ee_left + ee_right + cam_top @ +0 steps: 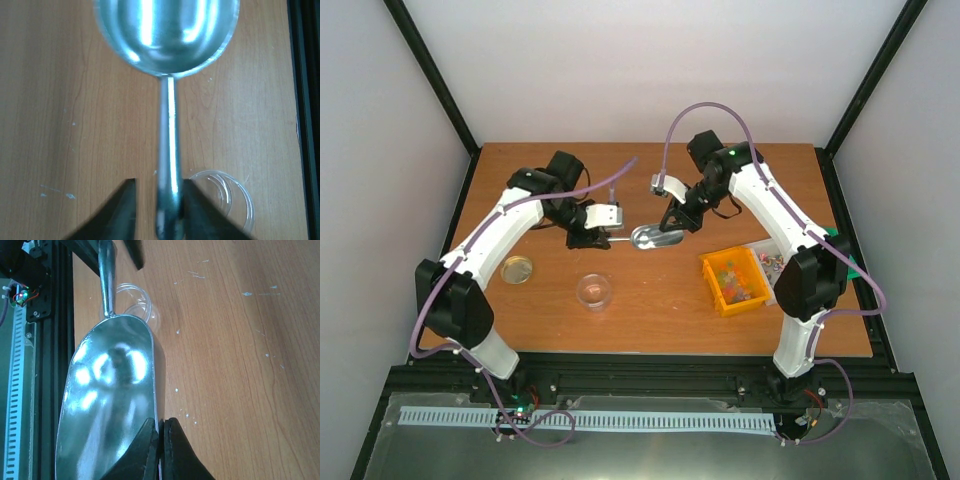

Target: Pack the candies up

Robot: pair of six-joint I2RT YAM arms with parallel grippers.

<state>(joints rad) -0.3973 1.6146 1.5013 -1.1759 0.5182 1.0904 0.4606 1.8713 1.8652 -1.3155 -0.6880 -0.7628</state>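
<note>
The candies lie as small mixed-colour sweets in an orange bin at the right; a few more show in a white bin beside it. An empty metal scoop is held above the table's middle. My right gripper is shut on the scoop's rim; the pinch shows in the right wrist view. My left gripper is open round the scoop's handle: the right finger touches it, the left finger stands apart. The scoop's bowl holds no candy.
A small clear round jar stands open near the front middle, also seen under the handle. Its gold lid lies at the left. A green bin sits behind my right arm. Black frame rails border the table.
</note>
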